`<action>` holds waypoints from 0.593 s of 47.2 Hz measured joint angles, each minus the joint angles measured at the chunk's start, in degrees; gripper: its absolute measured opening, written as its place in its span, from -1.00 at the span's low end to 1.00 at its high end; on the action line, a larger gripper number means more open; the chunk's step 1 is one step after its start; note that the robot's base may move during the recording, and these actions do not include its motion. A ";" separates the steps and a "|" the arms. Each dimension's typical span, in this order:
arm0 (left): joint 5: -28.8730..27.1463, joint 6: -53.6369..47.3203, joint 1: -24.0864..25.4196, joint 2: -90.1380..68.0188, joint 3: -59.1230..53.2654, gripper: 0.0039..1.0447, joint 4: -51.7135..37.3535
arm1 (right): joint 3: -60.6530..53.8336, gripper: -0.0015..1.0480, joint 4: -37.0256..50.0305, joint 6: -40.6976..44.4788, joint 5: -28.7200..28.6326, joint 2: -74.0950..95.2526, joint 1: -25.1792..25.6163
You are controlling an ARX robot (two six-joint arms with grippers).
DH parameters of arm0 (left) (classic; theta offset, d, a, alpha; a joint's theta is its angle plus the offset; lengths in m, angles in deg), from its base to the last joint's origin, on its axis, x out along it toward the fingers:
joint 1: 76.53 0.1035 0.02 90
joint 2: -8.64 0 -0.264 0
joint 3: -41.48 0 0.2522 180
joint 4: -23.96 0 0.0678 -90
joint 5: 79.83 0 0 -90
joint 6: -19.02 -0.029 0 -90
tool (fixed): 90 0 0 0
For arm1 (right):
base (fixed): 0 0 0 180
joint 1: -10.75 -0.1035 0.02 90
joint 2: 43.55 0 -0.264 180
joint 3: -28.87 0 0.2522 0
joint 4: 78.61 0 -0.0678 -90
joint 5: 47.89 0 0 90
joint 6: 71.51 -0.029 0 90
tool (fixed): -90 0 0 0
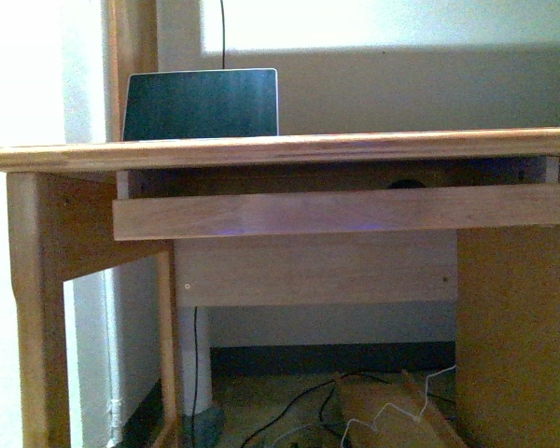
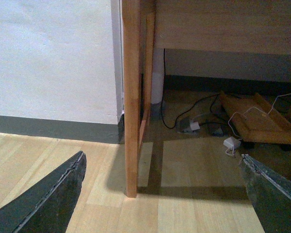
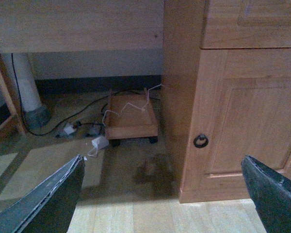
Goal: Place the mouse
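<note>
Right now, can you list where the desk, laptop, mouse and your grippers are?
desk: wooden, tray under its top
laptop: on the desk, left side, lid up
mouse: small dark hump behind the tray front, mostly hidden; probably it
left gripper: open, empty, above the floor near a desk leg
right gripper: open, empty, facing the cabinet door
under desk: white plug on the floor

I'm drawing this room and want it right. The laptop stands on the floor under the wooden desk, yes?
No. The laptop stands on top of the wooden desk, near its left end, not on the floor under it. The front view shows this.
</note>
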 joint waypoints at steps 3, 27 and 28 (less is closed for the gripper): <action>0.02 0.00 0.00 0.02 0.00 0.86 0.00 | 0.00 0.86 0.00 0.00 0.09 0.00 0.00; 0.02 0.02 0.00 0.02 0.00 0.86 0.00 | 0.00 0.86 0.00 0.02 0.11 0.00 0.00; 0.04 0.02 0.00 0.00 0.00 0.86 0.00 | 0.00 0.86 0.00 0.00 0.11 0.00 0.00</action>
